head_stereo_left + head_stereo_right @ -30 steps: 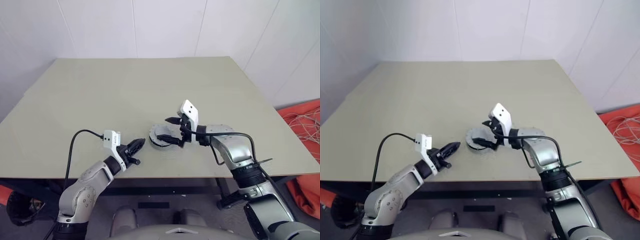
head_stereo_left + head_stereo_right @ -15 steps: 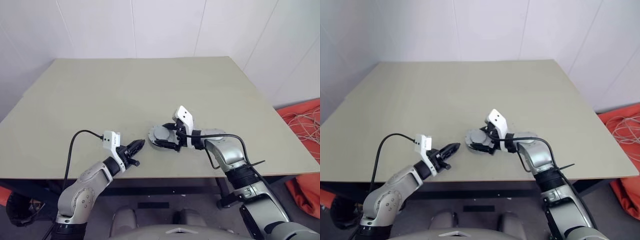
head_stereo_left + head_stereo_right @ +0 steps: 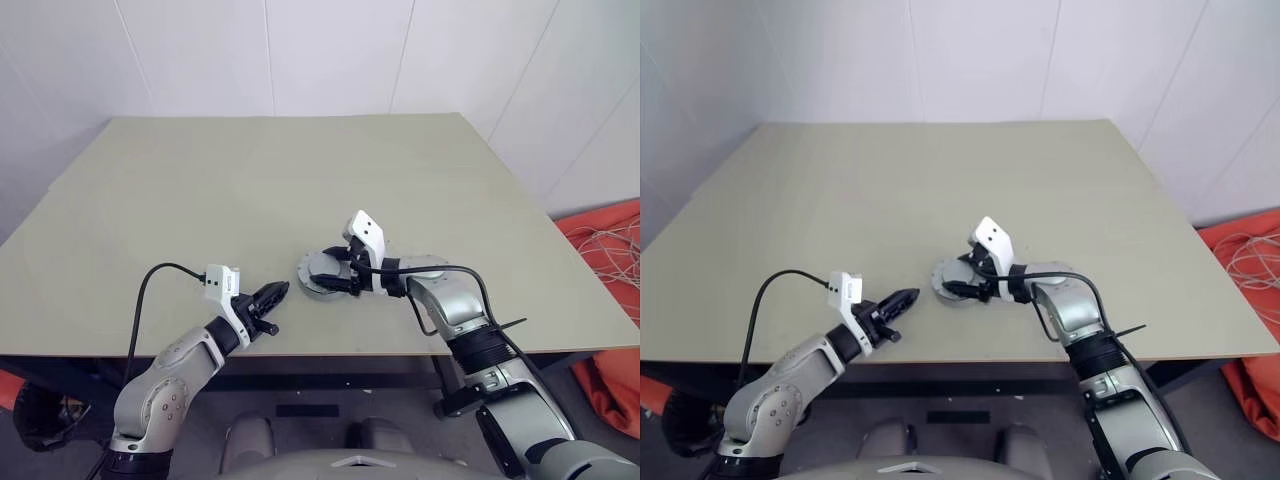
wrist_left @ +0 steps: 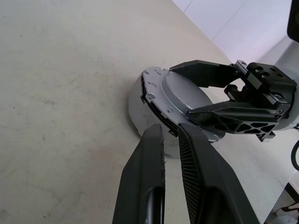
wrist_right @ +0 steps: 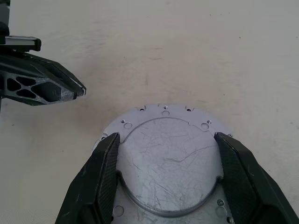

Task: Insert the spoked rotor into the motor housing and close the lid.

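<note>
The motor housing (image 4: 139, 111) stands near the table's front edge as a short pale grey round body. A silver lid (image 5: 168, 163) with a raised round centre lies on top of it, and a thin dark gap shows under the lid's rim on the side facing my left gripper. The spoked rotor is hidden. My right gripper (image 5: 167, 137) reaches over the lid from the right, one finger pressed against each side of the raised centre. My left gripper (image 3: 280, 293) hovers shut and empty just left of the housing, its tips pointing at it.
The table (image 3: 200, 190) stretches bare to the back wall. Its front edge (image 3: 330, 352) runs just below both grippers. An orange cloth with pale cables (image 3: 612, 250) lies on the floor off the right side.
My right gripper has come down from above the lid, and its wide-open fingers have closed in against the lid's raised centre. My left gripper has kept still.
</note>
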Tool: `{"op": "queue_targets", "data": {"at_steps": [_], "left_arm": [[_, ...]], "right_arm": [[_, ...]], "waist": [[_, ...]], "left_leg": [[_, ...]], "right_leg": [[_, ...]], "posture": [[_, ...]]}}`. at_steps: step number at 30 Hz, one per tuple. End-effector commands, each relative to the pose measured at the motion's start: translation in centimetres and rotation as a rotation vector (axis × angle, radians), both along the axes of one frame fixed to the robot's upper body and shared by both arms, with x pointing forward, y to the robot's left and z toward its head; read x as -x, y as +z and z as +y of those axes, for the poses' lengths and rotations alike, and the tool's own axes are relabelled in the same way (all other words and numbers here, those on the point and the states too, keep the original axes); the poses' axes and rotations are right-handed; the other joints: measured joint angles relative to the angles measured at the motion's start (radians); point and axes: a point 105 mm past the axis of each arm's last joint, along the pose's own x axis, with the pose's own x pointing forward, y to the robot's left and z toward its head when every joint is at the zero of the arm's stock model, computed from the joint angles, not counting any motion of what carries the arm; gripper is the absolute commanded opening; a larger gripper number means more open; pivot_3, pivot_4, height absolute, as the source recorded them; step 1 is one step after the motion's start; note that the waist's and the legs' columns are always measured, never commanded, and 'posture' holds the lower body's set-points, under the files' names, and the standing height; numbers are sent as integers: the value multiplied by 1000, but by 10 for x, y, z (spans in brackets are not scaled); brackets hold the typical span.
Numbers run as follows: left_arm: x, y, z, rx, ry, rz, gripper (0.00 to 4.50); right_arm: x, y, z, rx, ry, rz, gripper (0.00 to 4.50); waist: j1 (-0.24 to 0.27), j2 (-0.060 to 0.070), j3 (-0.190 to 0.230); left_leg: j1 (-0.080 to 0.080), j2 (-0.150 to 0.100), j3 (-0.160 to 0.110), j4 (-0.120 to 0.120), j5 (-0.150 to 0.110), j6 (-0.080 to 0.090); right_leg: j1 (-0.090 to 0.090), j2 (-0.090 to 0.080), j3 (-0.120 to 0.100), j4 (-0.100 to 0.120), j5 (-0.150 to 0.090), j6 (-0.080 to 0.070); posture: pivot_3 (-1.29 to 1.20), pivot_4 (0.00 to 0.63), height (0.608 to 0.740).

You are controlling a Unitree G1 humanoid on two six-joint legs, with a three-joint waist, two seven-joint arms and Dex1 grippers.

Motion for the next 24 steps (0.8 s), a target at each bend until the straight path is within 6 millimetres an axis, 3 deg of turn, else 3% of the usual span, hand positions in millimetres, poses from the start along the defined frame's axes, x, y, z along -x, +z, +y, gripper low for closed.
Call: {"op": "queue_targets", "data": {"at_steps": [1, 24], "left_arm": [[-1, 15, -3, 15, -8, -54, 574], [0, 13, -4, 14, -4, -48, 574]], "right_arm": [[-4, 9, -2, 6, 2, -40, 3111], [-8, 0, 1, 96, -12, -85, 3111]], "waist": [[0, 0, 0], [-1, 0, 0]], "left_leg": [[0, 0, 0, 0, 0, 0], [1, 0, 0, 0, 0, 0]], "right_leg": [[0, 0, 0, 0, 0, 0], [0, 0, 0, 0, 0, 0]], "posture": [[0, 0, 740], [0, 0, 740]]}}
